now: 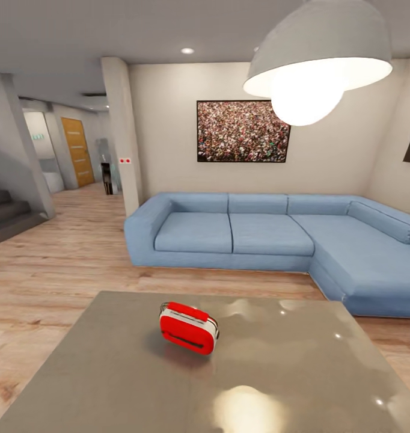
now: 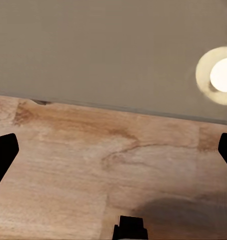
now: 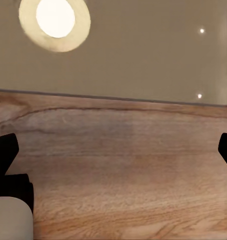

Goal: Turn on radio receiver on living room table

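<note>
Below both wrist cameras lies light wood plank floor (image 2: 93,165), with the table (image 2: 103,50) edge just beyond. Left gripper (image 2: 113,150) and right gripper (image 3: 113,150) each show dark fingertips at opposite frame edges, jaws spread wide, holding nothing. On the glossy grey-taupe top, toward its middle, sits the radio receiver (image 1: 189,328), red, slightly turned, dark slot facing the camera; no lettering is legible. Beyond stand the blue sofa (image 1: 259,234), a framed crowd picture (image 1: 243,131) and the pendant lamp (image 1: 318,54).
</note>
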Robot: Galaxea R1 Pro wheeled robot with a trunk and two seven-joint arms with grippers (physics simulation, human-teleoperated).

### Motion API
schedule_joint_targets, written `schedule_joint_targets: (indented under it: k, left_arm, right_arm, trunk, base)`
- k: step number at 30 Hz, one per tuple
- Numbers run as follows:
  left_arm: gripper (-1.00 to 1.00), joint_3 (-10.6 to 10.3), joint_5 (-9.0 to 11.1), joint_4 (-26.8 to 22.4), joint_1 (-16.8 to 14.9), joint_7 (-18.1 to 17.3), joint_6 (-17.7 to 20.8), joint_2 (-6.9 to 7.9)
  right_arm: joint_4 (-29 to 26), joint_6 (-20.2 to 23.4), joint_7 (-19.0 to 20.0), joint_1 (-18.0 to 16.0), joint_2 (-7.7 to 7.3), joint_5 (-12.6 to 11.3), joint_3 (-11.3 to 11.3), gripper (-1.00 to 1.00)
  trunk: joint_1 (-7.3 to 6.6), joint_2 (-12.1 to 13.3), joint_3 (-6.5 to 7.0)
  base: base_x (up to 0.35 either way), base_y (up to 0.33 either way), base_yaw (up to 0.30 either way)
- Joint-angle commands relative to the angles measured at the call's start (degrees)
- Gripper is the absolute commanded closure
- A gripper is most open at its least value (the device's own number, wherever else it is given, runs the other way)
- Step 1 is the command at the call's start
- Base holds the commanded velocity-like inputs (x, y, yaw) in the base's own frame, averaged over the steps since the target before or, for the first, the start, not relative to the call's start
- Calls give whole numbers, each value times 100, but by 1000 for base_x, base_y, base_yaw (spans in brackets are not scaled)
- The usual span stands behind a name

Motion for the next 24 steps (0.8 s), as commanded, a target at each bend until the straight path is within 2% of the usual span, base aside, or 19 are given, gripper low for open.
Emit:
schedule_joint_targets:
  k: [1, 13, 24]
  left_arm:
    - [-100, 0, 0, 0, 0, 0, 0, 0]
    - [-100, 0, 4, 0, 0, 1, 8, 13]
    - [-100, 0, -1, 0, 0, 1, 18, 31]
  right_arm:
    - [-1, 0, 0, 0, 0, 0, -1, -100]
    - [0, 0, 0, 0, 0, 0, -4, -100]
    - [-1, -1, 0, 0, 0, 0, -4, -100]
  trunk:
    - [0, 0, 0]
    - [0, 0, 0]
    - [0, 0, 0]
  base:
    - [0, -157, -2]
    - [9, -18, 0]
    - [238, 0, 0]
